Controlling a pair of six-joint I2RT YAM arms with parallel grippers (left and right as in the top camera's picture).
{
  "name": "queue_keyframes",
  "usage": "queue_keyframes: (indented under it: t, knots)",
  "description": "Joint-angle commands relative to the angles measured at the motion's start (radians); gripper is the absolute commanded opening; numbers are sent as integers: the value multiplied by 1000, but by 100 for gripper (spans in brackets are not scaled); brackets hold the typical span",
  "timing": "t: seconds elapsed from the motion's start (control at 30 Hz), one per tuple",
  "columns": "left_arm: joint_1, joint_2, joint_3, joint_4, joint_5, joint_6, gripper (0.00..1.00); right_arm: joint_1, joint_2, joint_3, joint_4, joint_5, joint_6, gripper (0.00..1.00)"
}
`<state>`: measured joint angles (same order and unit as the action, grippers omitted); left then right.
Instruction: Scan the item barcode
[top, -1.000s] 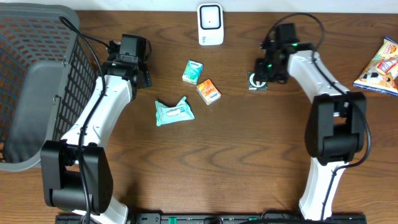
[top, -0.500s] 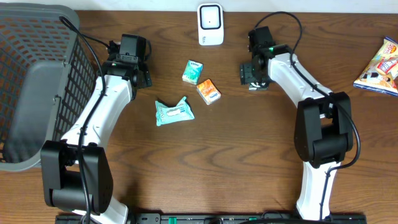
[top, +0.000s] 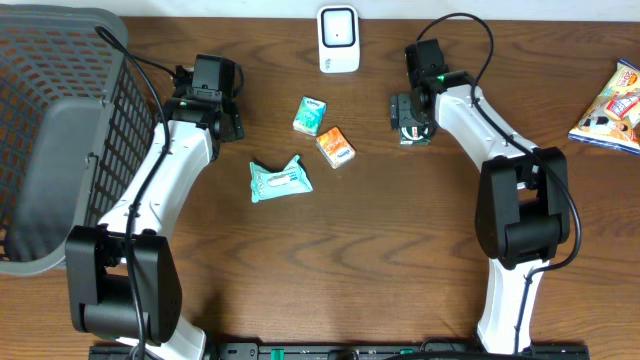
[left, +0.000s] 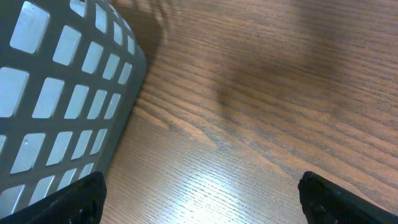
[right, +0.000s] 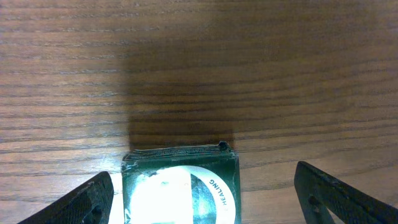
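**Overhead and wrist views, barcode-scanning task.** Your right gripper (top: 411, 112) hangs over a dark green pack (top: 413, 130). The pack lies flat on the table (top: 400, 260), to the right of the white scanner (top: 339, 40) and apart from it. The gripper's fingers (right: 93, 199) stand spread to either side of the pack and grip nothing (one is close to the pack's edge, the other well clear). Your left gripper (top: 212, 98) hangs beside the basket (top: 40, 150), its fingers likewise spread over bare wood. A teal packet (top: 280, 180) and two small boxes (top: 336, 146) lie between the arms. No item faces the scanner, so judge the task as early. Grasping the pack, lifting it and presenting its barcode all appear left to do.
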<state>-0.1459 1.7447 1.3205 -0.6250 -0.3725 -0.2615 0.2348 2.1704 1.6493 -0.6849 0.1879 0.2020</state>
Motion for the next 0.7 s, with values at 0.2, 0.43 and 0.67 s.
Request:
queue_keyframes:
  t: [0.2, 0.43, 0.67]
  knots:
    - [1, -4, 12, -3, -13, 5, 98, 6, 34, -14, -14, -60, 65, 88]
    - [1, -4, 12, -3, -13, 5, 98, -2, -65, 22, -150, 13, 292, 86]
    - [1, -4, 12, -3, -13, 5, 98, -3, -209, 25, -138, -227, 346, 99]
